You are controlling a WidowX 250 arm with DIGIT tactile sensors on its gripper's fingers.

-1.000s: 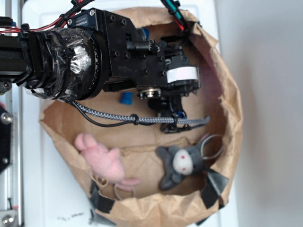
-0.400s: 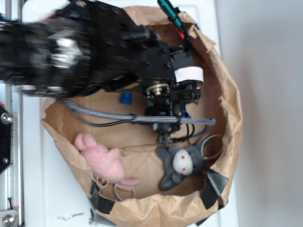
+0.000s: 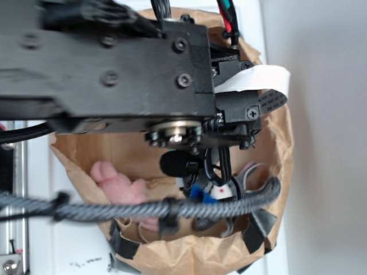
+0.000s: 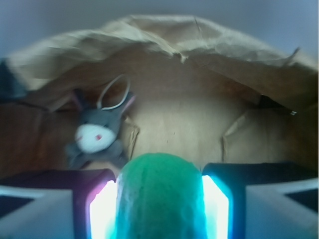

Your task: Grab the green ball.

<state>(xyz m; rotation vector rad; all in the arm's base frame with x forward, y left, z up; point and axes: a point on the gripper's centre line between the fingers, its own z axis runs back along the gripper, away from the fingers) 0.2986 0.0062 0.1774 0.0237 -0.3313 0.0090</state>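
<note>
Green ball (image 4: 159,196) fills gripper (image 4: 159,199).

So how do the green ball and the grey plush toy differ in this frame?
The green ball sits clamped between the gripper fingers; the grey plush toy lies loose on the paper bag floor. The ball is smooth-outlined and plain green; the toy is grey with a white face and pink-lined ears. Only the toy is inside the bag.

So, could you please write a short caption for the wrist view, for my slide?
Gripper shut on the green ball, above a paper bag holding a grey plush toy.
</note>
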